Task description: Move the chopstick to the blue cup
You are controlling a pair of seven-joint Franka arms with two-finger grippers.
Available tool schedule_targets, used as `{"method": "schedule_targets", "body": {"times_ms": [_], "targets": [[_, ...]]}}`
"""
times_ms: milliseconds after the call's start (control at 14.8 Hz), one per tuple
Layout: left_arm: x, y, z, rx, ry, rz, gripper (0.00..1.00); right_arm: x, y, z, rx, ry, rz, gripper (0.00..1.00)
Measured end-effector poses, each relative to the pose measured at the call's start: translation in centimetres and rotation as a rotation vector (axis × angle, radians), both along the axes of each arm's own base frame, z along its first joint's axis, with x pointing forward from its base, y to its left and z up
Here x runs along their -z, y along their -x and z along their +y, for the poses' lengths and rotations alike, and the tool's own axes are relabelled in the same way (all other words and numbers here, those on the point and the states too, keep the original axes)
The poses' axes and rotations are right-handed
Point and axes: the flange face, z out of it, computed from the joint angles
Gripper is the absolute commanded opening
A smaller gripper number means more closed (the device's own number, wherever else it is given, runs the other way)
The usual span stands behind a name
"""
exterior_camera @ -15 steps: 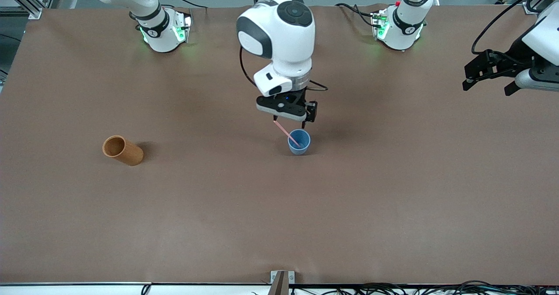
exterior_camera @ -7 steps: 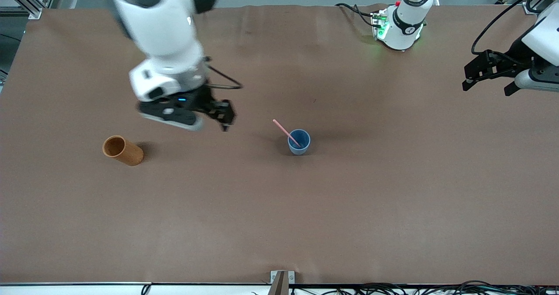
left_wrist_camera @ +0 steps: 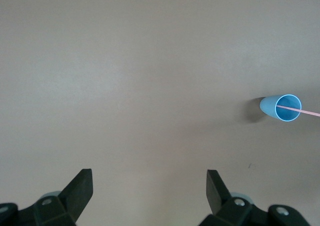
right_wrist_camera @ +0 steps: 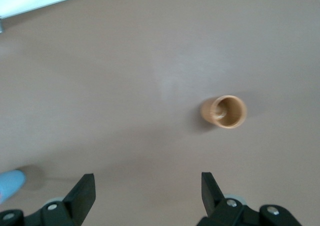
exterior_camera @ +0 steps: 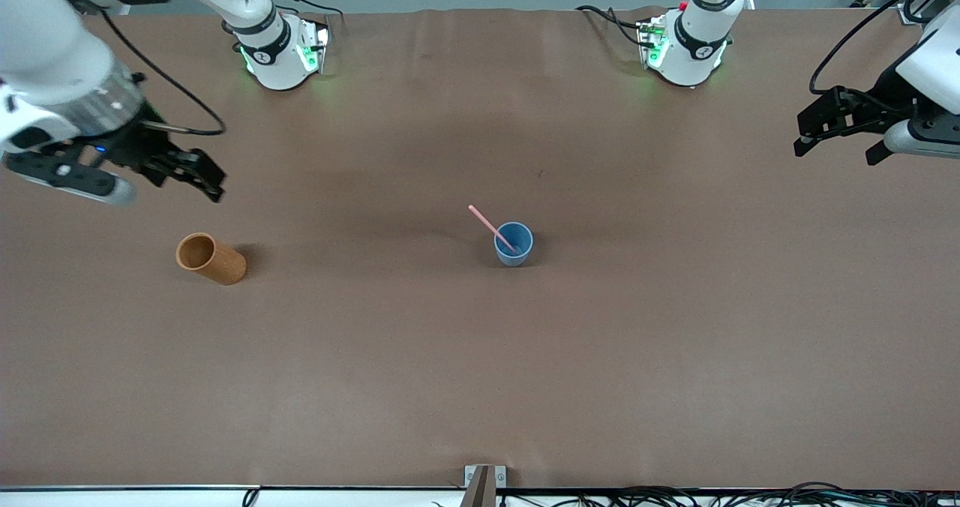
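The blue cup [exterior_camera: 514, 244] stands upright mid-table. The pale pink chopstick [exterior_camera: 487, 223] stands in it, leaning on the rim toward the right arm's end, its upper end well out of the cup. My right gripper [exterior_camera: 199, 177] is open and empty, in the air over bare table near the orange-brown cup [exterior_camera: 211, 259]. My left gripper [exterior_camera: 835, 149] is open and empty, waiting over the left arm's end of the table. The left wrist view shows the blue cup [left_wrist_camera: 281, 108] with the chopstick [left_wrist_camera: 307, 112] far from the left gripper [left_wrist_camera: 150, 178]. The right gripper [right_wrist_camera: 147, 183] shows open.
The orange-brown cup [right_wrist_camera: 228, 112] stands upright and looks empty. A sliver of the blue cup [right_wrist_camera: 9, 183] shows at the edge of the right wrist view. The brown table [exterior_camera: 675, 342] ends at a metal bracket [exterior_camera: 484, 479] and cables on the camera side.
My right gripper has left its place over the blue cup and swung toward the right arm's end of the table. The chopstick stays leaning in the blue cup. The left arm has not moved.
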Motion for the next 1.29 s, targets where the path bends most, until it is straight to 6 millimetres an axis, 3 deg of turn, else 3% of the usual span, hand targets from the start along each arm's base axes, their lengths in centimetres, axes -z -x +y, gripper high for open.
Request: {"method": "schedule_targets", "body": {"times_ms": [339, 542, 881, 1288], "targets": [[0.0, 0.0, 0.0, 0.000, 0.000, 0.000, 1.00, -1.6, 3.4, -8.6, -0.051, 0.010, 0.057, 0.94], [0.0, 0.0, 0.0, 0.000, 0.000, 0.000, 1.00, -2.0, 4.1, -11.5, -0.110, 0.013, 0.074, 0.94], [0.0, 0.0, 0.0, 0.000, 0.000, 0.000, 1.00, -6.1, 4.6, -11.1, -0.259, 0.019, 0.064, 0.94], [0.0, 0.0, 0.0, 0.000, 0.000, 0.000, 1.00, -4.7, 3.1, -10.5, -0.320, 0.003, 0.098, 0.94]]}}
